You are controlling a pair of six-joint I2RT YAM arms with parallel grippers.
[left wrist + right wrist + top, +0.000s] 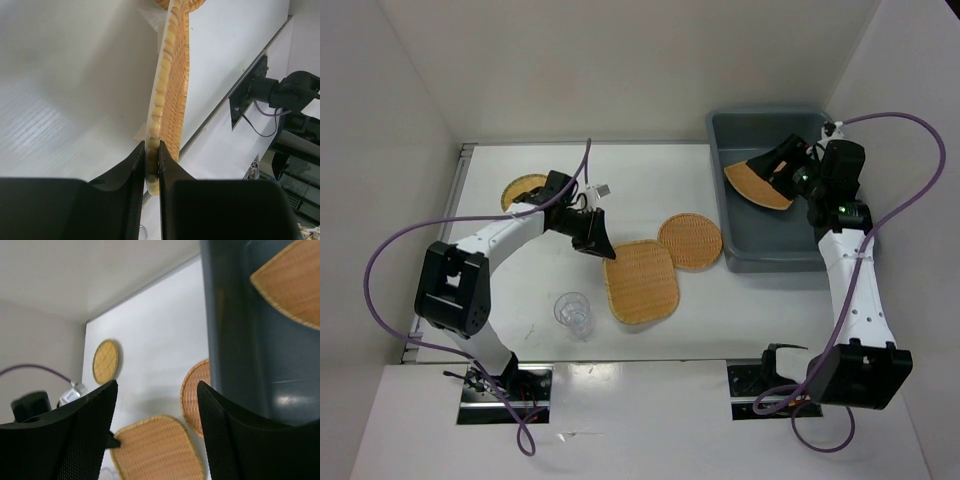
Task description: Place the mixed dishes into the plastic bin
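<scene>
My left gripper (pixel 604 248) is shut on the left rim of the rounded square plate (pixel 640 282); in the left wrist view the plate's edge (pixel 172 90) runs upward from between the jaws (pixel 152 160). One round plate (pixel 690 241) lies beside the plastic bin (pixel 745 245). A second round plate (pixel 523 189) sits at the far left, partly behind my left arm. The clear cup (pixel 574 312) stands near the front. My right gripper (pixel 784 168) hangs open over the bin, with nothing between its fingers (pixel 157 390). The rounded triangle plate (pixel 758 185) rests inside the bin (pixel 235 340), apart from the fingers.
White walls close in the table on the left, back and right. The bin fills the back right corner. Purple cables loop off both arms. In the right wrist view the square plate (pixel 155 450) and both round plates (pixel 106 361) (pixel 196 395) lie below.
</scene>
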